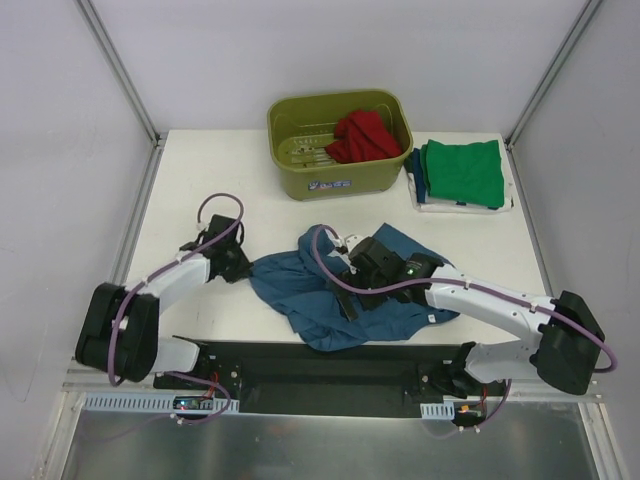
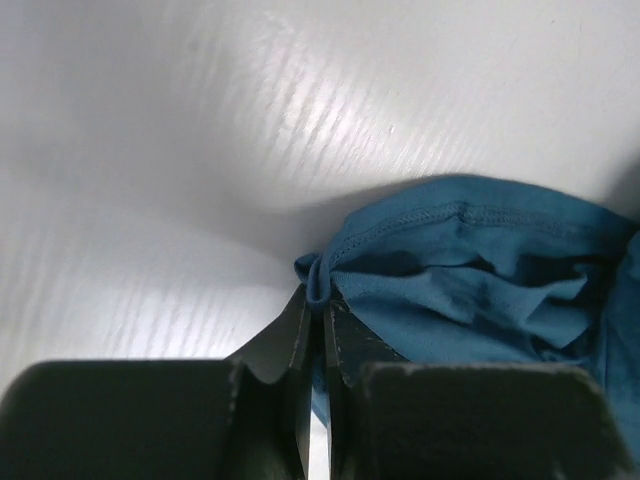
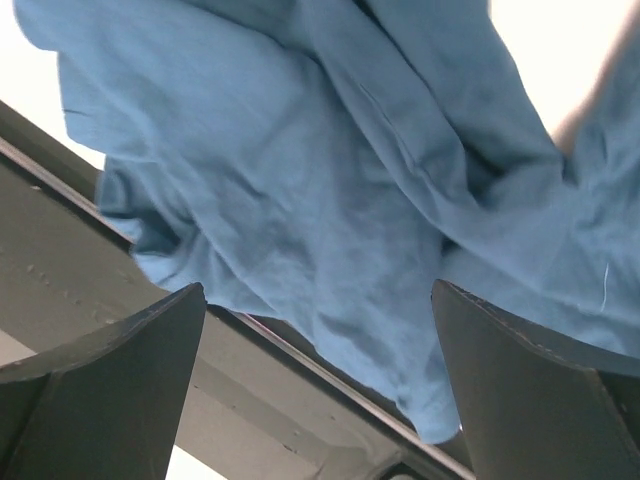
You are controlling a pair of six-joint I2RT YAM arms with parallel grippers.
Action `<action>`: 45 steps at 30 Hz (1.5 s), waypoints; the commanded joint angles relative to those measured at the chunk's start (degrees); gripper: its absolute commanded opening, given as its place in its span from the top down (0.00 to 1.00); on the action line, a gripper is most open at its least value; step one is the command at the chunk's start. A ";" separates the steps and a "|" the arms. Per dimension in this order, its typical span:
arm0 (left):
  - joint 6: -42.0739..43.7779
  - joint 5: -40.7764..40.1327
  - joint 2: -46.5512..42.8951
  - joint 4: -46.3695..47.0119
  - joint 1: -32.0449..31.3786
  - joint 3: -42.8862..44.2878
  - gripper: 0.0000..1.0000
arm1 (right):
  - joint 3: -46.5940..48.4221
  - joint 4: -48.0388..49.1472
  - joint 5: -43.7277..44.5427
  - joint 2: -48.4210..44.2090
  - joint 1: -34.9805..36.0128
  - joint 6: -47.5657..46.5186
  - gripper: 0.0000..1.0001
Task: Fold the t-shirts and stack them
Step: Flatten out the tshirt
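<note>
1. Table (image 1: 220,180): white work surface. It carries all items listed below.

2. Teal-blue t-shirt (image 1: 300,285): lies crumpled in the near centre of the table, between the two arms. It is not flat and not folded. Its near edge reaches the black base plate (image 1: 330,365).

3. Tub (image 1: 340,175): olive-green, at the far centre.

4. Green t-shirt (image 1: 462,172): folded flat at the far right, just beside the tub, with edges of other folded cloth showing under it.

5. Red t-shirt (image 1: 362,137): bunched inside the tub, right half.

6. Left gripper (image 2: 318,310): jaws pressed together on a hemmed fold at the left edge of the teal-blue t-shirt, low on the table.

7. Right gripper (image 3: 318,290): jaws spread wide, holding nothing. It hangs over the middle of the same t-shirt, whose cloth fills the gap between the fingers in the wrist view.

Step in hand (judgement): spreading the teal-blue t-shirt flat before the first fold. More than one piece appears stacked; the red one is not yet started.

Next move (judgement): the right gripper should descend to an edge or corner well apart from the left grip and pinch a single layer. Both arms then draw apart until the cloth lies flat, clear of the base plate.
</note>
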 commanded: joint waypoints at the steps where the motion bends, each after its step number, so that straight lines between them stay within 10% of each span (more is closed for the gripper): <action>1: 0.74 -4.73 -11.56 -2.71 0.00 -4.68 1.00 | -1.32 -4.98 3.24 -0.83 0.11 4.51 0.01; 18: -0.49 -3.42 -29.96 -8.16 0.00 -8.91 1.00 | -10.20 -5.72 5.97 -4.53 0.11 13.83 0.20; 24: 0.04 -4.03 -30.57 -9.65 0.00 -6.81 1.00 | -6.43 -10.35 8.94 -4.77 0.03 14.10 0.99; 31: 1.18 -6.58 -38.91 -13.87 0.00 0.48 1.00 | 6.75 -26.44 29.22 -18.56 0.03 13.40 0.99; 45: 4.96 -16.50 -50.44 -20.38 0.08 29.75 1.00 | 41.55 -19.96 32.77 -31.33 0.11 -9.09 1.00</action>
